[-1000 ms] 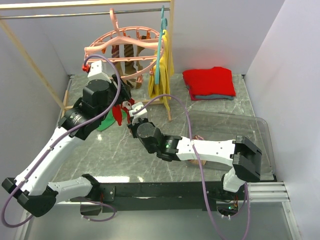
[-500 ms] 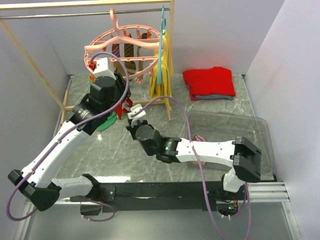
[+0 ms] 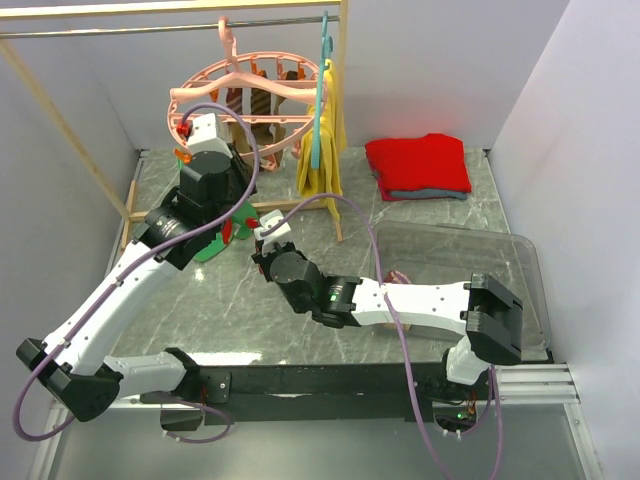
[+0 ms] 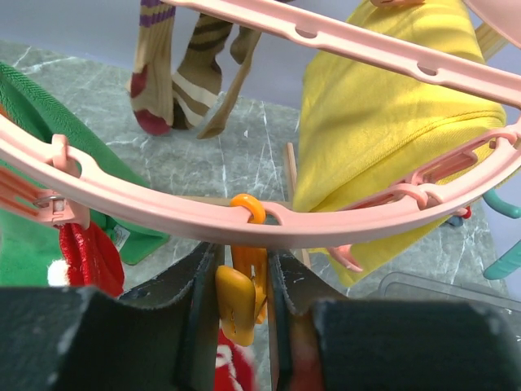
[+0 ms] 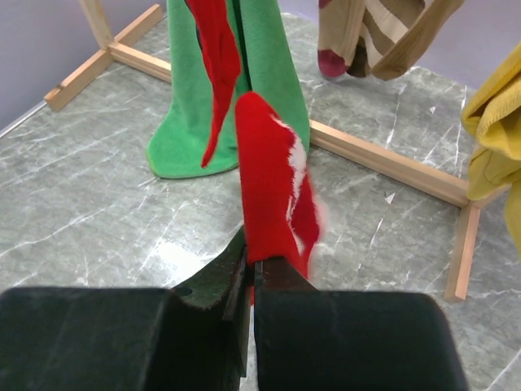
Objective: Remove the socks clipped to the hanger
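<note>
mid-job; left gripper (image 4: 242,273) pinching orange clip (image 4: 231,308) on hanger (image 4: 163,217) rim, looks like it's freeing red sock (image 5: 269,195) hanging below; right gripper (image 5: 251,275) clamped on that sock's lower end; striped socks (image 4: 186,77) at far side of ring not off yet; plenty left imo

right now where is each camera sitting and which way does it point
top external: high behind the bases, looking down over the table; both arms show whole.
left wrist: just above the hanger ring, facing the yellow cloth; left gripper around an orange clip.
right wrist: low over the table, facing the green cloth; right gripper pinching a red sock.
both wrist views share the striped socks.
</note>
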Controlling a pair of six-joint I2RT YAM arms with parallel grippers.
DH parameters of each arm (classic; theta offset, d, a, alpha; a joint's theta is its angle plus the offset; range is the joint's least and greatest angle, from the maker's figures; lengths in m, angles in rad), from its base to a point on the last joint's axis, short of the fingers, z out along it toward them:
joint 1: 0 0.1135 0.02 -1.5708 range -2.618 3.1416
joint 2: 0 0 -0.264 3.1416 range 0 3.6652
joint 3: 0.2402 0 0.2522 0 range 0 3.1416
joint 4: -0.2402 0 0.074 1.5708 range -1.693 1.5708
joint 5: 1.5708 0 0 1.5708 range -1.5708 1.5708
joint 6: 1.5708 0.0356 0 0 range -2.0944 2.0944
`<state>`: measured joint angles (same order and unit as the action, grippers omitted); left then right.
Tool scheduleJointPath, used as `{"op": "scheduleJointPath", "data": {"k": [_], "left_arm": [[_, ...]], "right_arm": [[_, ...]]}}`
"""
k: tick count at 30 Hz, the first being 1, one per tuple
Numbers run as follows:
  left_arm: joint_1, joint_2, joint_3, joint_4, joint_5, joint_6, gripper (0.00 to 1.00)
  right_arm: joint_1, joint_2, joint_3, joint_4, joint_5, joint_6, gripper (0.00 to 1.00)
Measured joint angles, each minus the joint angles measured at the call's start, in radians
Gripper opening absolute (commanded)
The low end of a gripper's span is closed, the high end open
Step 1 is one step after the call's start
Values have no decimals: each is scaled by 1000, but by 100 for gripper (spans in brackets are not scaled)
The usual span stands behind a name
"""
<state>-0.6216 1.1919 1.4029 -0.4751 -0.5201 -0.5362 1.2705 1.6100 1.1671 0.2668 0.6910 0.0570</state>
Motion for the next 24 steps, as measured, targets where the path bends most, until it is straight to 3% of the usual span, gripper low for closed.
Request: {"op": "scheduleJointPath", "data": {"k": [12, 19, 24], "left_arm": [[0, -7, 0, 0, 24, 0, 1], [0, -13, 0, 1, 45, -2, 1], [0, -24, -7, 5, 54, -2, 1]], "right_arm": [[-4, -123, -125, -63, 19, 76, 0], [-90, -354, -293, -187, 20, 219, 0], [-256, -620, -449, -306, -35, 340, 0]]}}
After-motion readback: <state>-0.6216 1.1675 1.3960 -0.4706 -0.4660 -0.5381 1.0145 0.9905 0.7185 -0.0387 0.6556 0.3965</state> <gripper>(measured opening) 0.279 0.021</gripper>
